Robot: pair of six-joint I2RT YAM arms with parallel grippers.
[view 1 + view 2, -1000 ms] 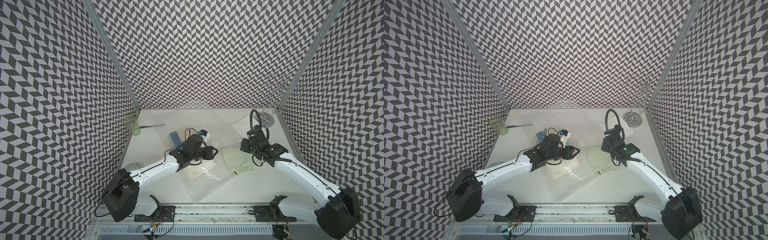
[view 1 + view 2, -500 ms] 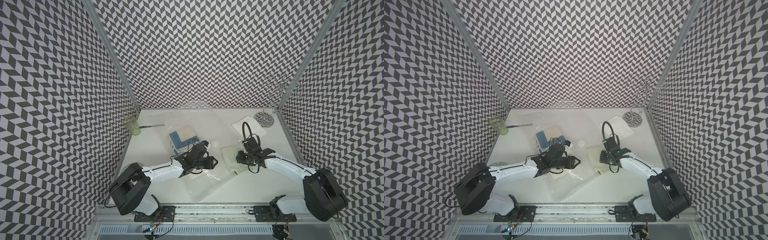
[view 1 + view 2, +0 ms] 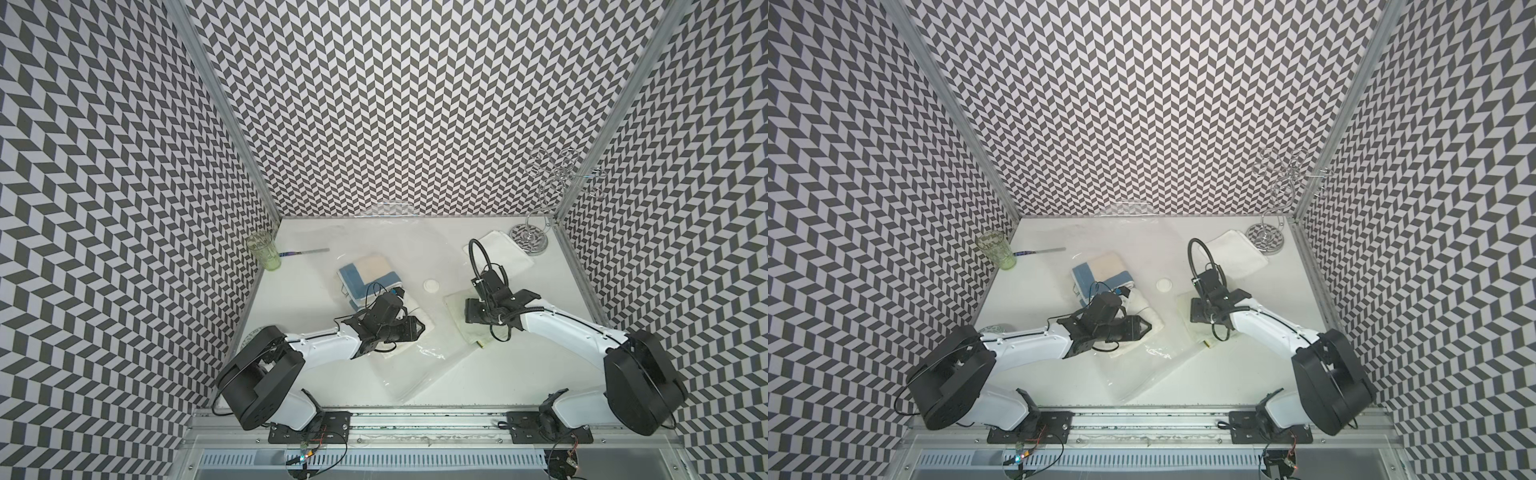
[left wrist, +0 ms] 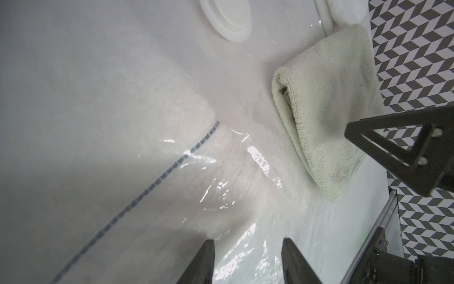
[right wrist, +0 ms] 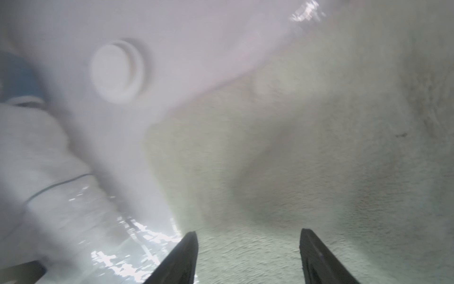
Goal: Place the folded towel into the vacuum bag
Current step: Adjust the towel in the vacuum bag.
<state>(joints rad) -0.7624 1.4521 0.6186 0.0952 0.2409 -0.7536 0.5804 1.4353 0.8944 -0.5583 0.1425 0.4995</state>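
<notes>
Bag: the vacuum bag point(image 3: 409, 368), clear and glossy, sprawls across the middle of the table in both top views. Its round white valve point(image 3: 432, 286) sits just right of centre.
Task towel: the pale green folded towel point(image 3: 456, 316) lies right of centre, just below and right of the valve, along the bag's right-hand edge. Whether film covers it, I cannot tell.
Right side: the right gripper point(image 5: 248, 231) is low over that green towel, jaws spread wide, only terry pile showing between them. Contact is unclear, as the wrist view is blurred.
Left side: the left gripper point(image 4: 247, 242) has its jaws apart over wrinkled, shiny film, with nothing clamped between them. In the top views it sits at centre.
Under the film: a white towel point(image 4: 147, 118) with a blue stitched line, and up-left of it a blue-and-cream towel point(image 3: 365, 270).
Edges: a green-tinted glass point(image 3: 262, 251) by the left wall, and a white cloth point(image 3: 505, 255) and wire stand point(image 3: 532, 243) at upper right.
</notes>
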